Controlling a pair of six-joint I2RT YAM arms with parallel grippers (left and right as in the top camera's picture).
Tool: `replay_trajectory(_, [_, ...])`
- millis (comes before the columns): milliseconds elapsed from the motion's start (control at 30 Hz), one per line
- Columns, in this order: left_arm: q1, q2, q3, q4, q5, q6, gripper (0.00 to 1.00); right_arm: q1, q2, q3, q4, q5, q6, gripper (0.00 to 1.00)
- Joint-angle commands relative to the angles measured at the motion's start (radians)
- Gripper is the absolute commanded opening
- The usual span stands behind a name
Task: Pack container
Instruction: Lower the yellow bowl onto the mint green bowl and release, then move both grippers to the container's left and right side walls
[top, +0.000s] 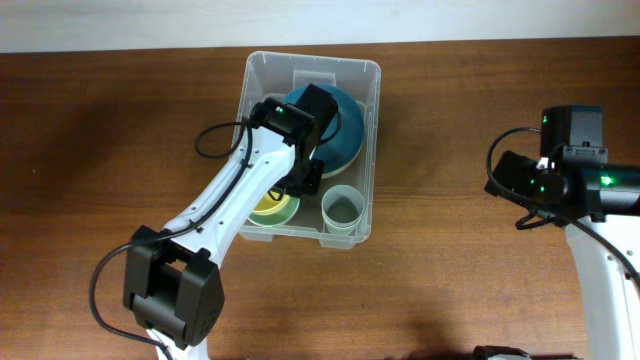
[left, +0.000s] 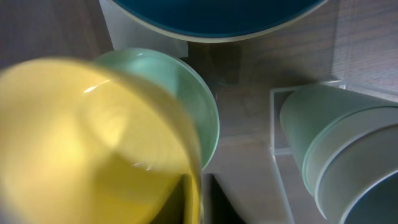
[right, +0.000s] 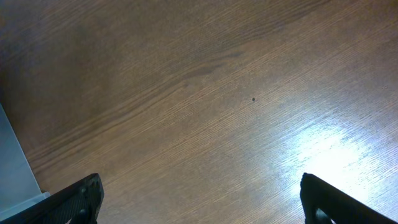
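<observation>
The clear container (top: 372, 150) stands on the wooden table, holding a big teal bowl (top: 345, 130) at its far end. A yellow bowl (top: 268, 208) sits nested in a pale green bowl (left: 202, 109) at the near left, and a stack of mint cups (top: 342, 208) at the near right. My left gripper (top: 300, 180) reaches down inside the container. In the left wrist view the yellow bowl's (left: 93, 143) wall stands between its dark fingers (left: 219, 206), close on both sides. My right gripper (right: 199, 199) hovers open over bare table, right of the container, holding nothing.
The mint cups (left: 336, 143) stand close to the right of the left gripper, and the teal bowl (left: 217, 15) lies just ahead. A pale corner of the container (right: 12, 168) shows at the left edge of the right wrist view.
</observation>
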Motion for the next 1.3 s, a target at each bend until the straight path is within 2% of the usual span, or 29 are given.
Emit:
replay_trajectory(0, [0.003, 0.007, 0.006, 0.002, 0.003, 0.009, 0.64, -0.003, 0.004, 0.0, 0.0, 0.013, 0.0, 0.97])
replay_trajectory(100, [0.003, 0.006, 0.008, -0.003, -0.002, 0.009, 0.65, -0.003, 0.004, 0.0, 0.0, 0.013, 0.0, 0.97])
replay_trajectory(433, [0.014, -0.016, 0.049, -0.077, -0.015, 0.013, 0.56, -0.003, 0.004, 0.0, -0.003, 0.012, 0.0, 0.96])
replay_trajectory(467, [0.014, -0.016, 0.049, -0.092, 0.002, 0.013, 0.52, -0.003, 0.004, 0.0, -0.003, 0.012, 0.0, 0.96])
replay_trajectory(533, [0.014, -0.016, 0.049, -0.12, 0.004, 0.008, 0.31, -0.003, 0.004, 0.0, -0.002, 0.012, 0.0, 0.96])
replay_trajectory(567, [0.014, -0.021, 0.049, -0.127, -0.014, -0.013, 0.29, -0.003, 0.005, 0.0, -0.002, 0.012, 0.0, 0.96])
replay_trajectory(633, [0.018, -0.035, 0.05, -0.122, -0.097, -0.068, 0.31, -0.003, 0.006, 0.0, -0.003, 0.012, 0.0, 0.96])
replay_trajectory(733, [0.033, -0.075, 0.058, -0.098, -0.163, -0.074, 0.36, -0.003, 0.008, 0.0, -0.002, 0.012, 0.0, 0.96])
replay_trajectory(900, [0.101, -0.171, 0.066, -0.068, -0.232, -0.084, 0.36, -0.003, 0.008, 0.0, -0.002, 0.011, 0.0, 0.95])
replay_trajectory(933, [0.124, -0.186, 0.066, -0.067, -0.245, -0.099, 0.35, -0.003, 0.008, 0.0, 0.0, 0.008, -0.001, 0.93])
replay_trajectory(967, [0.156, -0.201, 0.066, -0.068, -0.244, -0.101, 0.26, -0.003, 0.01, 0.0, 0.002, -0.003, -0.011, 0.91])
replay_trajectory(1000, [0.187, -0.211, 0.066, -0.072, -0.241, -0.102, 0.03, -0.003, 0.012, 0.0, 0.009, -0.024, -0.03, 0.88])
replay_trajectory(1033, [0.221, -0.218, 0.066, -0.079, -0.235, -0.105, 0.0, -0.003, 0.015, 0.0, 0.014, -0.045, -0.047, 0.86])
replay_trajectory(1167, [0.374, -0.218, 0.053, -0.098, -0.14, -0.12, 0.01, -0.003, 0.035, 0.0, 0.034, -0.068, -0.049, 0.75])
replay_trajectory(1267, [0.457, -0.216, 0.003, -0.078, -0.045, -0.12, 0.01, -0.002, 0.066, 0.0, 0.059, -0.103, -0.05, 0.63])
